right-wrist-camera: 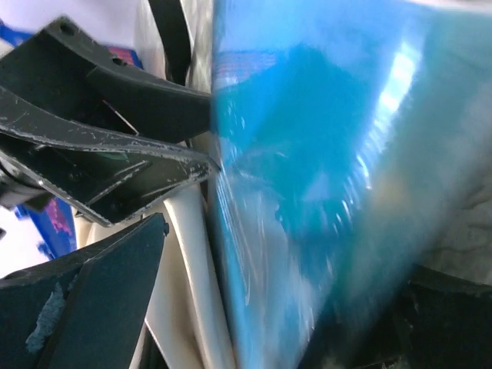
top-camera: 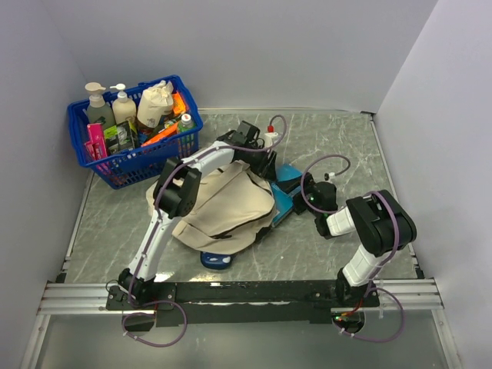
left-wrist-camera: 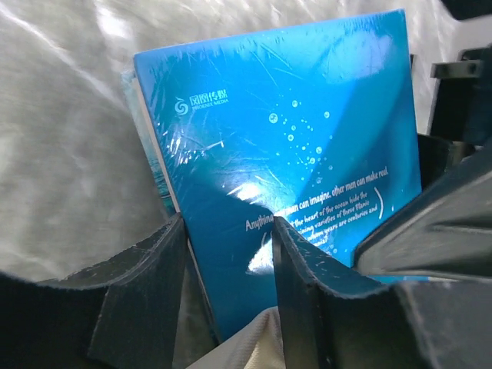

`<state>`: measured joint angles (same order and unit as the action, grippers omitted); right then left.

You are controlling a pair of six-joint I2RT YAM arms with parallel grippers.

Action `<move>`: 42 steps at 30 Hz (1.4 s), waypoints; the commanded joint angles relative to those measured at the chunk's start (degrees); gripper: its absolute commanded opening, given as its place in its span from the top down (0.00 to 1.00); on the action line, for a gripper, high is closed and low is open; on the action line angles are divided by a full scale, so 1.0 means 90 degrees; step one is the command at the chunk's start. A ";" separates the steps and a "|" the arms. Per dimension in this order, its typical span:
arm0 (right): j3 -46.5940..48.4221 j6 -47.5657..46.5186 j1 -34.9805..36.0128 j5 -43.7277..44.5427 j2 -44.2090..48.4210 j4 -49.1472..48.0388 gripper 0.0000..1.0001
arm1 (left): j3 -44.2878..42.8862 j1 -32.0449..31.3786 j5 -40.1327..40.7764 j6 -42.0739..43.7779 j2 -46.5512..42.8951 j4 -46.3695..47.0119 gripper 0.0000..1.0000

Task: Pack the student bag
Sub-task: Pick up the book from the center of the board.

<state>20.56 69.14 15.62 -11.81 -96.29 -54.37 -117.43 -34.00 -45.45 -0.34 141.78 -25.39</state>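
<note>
Where bag (top-camera: 223, 204) lies mid-table, step judged as feeding book (left-wrist-camera: 292, 138) into its mouth; left gripper (left-wrist-camera: 228, 231) part-spread, right gripper (right-wrist-camera: 296, 261) wide astride book, neither's hold discernible; next needs a deeper push.

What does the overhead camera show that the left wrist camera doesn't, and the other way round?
Only the overhead view shows the blue basket of bottles, the left arm, the right arm and the whole beige backpack. Only the left wrist view shows the white lettering on the blue book and its glossy cover. Both show that blue book and some beige backpack fabric.
</note>
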 commanded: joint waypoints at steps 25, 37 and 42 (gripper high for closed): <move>0.1398 -0.2233 -0.0162 0.1059 0.3794 0.5845 0.81 | 0.0857 -0.1161 0.1318 0.3363 -0.4500 -0.3184 0.04; 0.1124 -0.2204 -0.0641 0.0463 0.4243 0.5972 0.83 | 0.5136 -0.3478 0.5740 0.3943 -0.6681 -0.0923 0.04; 0.0978 -0.2233 -0.0797 0.0288 0.4624 0.6187 0.83 | 0.5294 -0.3615 0.6358 0.3983 -0.6427 -0.0324 0.04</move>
<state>29.04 49.74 9.65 -7.33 -59.00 3.86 -68.31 -65.52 1.58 34.09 84.77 -38.79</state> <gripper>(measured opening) 0.379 0.966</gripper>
